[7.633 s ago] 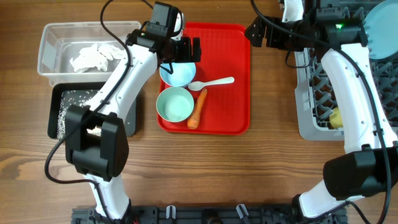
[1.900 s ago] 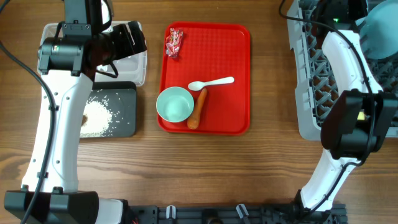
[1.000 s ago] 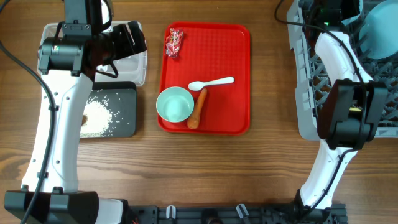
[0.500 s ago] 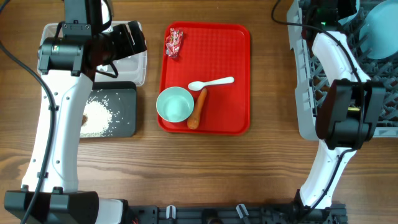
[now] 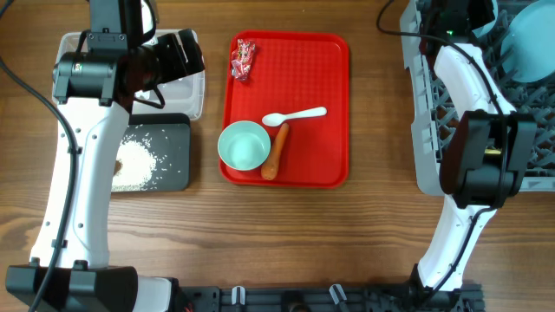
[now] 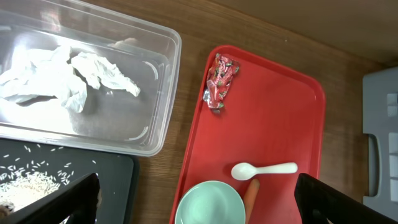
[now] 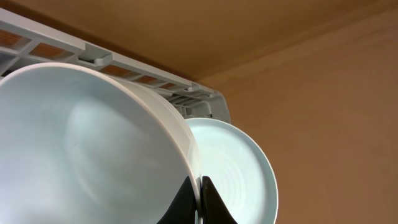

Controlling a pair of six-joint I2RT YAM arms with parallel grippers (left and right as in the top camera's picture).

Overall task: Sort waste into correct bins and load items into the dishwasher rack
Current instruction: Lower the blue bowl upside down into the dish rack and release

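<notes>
Your right gripper (image 7: 198, 198) is clamped on the rim of a bowl (image 7: 81, 143) at the rack (image 7: 93, 59), just beside the plate (image 7: 239, 168), so you're mid-loading: seat it upright, then release, while your left gripper (image 6: 198, 198) hangs wide apart near the tray (image 6: 273, 124).

Overhead: left arm (image 5: 82, 173) covering most of clear bin (image 5: 194, 94) and left part of black bin (image 5: 173, 156); dishwasher rack (image 5: 425, 130) and plate (image 5: 533, 43) running off frame at top right; right arm (image 5: 468, 78) lying across rack, its end passing out at top edge

Left wrist: bottom edge cutting off tray's pale blue bowl (image 6: 208, 202) and carrot (image 6: 251, 194); left gripper (image 6: 204, 200) showing only fingertips (image 6: 78, 200) at lower corners

Right wrist: gripped pale blue bowl (image 7: 81, 143) overflowing left and bottom edges, hiding most of rack and part of plate; right gripper (image 7: 199, 198) showing only pinched fingertips at bottom edge
</notes>
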